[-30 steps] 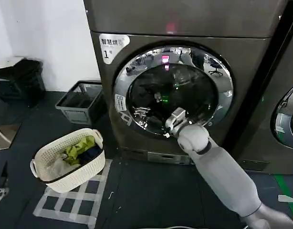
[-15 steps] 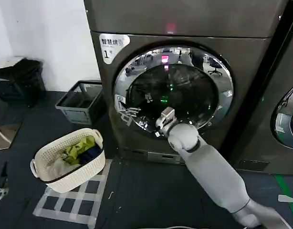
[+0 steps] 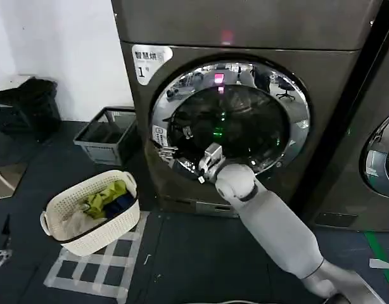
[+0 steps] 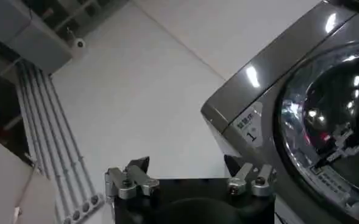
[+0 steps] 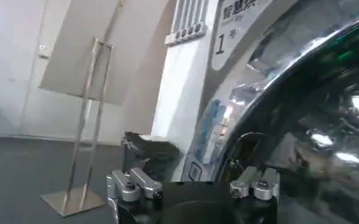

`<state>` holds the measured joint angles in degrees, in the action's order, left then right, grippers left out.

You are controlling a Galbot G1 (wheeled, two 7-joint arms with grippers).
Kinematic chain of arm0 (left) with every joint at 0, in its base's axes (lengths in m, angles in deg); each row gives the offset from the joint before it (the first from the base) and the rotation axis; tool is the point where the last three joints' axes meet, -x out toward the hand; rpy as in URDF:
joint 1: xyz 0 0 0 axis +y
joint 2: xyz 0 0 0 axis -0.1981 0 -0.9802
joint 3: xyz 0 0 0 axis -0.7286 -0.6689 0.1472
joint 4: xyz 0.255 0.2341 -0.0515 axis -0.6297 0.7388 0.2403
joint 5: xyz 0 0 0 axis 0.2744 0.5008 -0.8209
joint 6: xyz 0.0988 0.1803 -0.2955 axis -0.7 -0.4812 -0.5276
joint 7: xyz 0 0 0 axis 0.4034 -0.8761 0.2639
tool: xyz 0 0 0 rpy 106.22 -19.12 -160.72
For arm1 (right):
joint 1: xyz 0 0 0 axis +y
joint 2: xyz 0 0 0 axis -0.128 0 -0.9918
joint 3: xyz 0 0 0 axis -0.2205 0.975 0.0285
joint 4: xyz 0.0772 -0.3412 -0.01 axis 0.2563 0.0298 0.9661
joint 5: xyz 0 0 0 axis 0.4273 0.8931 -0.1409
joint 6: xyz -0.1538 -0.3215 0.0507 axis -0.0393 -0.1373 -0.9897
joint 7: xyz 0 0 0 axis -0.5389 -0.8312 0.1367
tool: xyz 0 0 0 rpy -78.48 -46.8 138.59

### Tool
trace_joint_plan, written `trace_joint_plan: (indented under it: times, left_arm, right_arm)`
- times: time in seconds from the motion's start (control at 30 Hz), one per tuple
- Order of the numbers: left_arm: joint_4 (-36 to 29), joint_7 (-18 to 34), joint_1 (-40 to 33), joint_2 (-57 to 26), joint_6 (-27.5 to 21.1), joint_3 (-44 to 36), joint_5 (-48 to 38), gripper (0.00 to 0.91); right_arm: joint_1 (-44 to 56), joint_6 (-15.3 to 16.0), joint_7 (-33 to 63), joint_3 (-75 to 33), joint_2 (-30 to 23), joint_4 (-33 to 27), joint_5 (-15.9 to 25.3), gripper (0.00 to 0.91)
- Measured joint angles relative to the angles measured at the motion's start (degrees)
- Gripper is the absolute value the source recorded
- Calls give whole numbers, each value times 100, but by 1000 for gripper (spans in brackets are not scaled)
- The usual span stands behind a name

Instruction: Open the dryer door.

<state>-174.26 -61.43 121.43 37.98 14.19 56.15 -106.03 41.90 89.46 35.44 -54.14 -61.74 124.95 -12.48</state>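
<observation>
The dryer door (image 3: 245, 120) is the round chrome-ringed porthole of the grey-brown machine with the white "1" label (image 3: 147, 62); it sits flush against the front. My right gripper (image 3: 205, 163) is at the door's lower left rim, the arm reaching up from the lower right. In the right wrist view this gripper (image 5: 191, 152) is open, its fingers set either side of the chrome rim of the door (image 5: 301, 122). The left gripper (image 4: 185, 165) is open and holds nothing, off to the machine's left, facing the wall and the door (image 4: 325, 115).
A white laundry basket (image 3: 55, 221) with clothes stands on the floor left of the machine, a grey crate (image 3: 109, 133) behind it. A neighbouring machine's chrome door (image 3: 381, 155) is at the right edge. A metal stand (image 5: 85, 122) stands by the wall.
My right gripper has slid left along the door's lower rim, from below the centre to the lower left edge. The door has not visibly moved.
</observation>
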Motion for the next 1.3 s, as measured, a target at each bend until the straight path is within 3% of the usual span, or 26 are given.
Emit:
trace_joint_plan:
  times: [0.5,0.87,1.13,1.3]
  left_arm:
    - [74,-4,-55,-19,0,1,0,907]
    - [253,25,-281,-206,0,-137,113,907]
    - [378,56,-547,-526,0,-338,171,907]
    - [511,89,-778,-794,-254,-516,221,907]
  right_arm:
    - [16,115,-472,98,211,261,-316,907]
    - [22,316,-949,120,772,804,-1023,907]
    - [99,306,-1244,115,1131,1103,-1232,907]
    - [142,306,-1361,103,1308,1266,-1339,907]
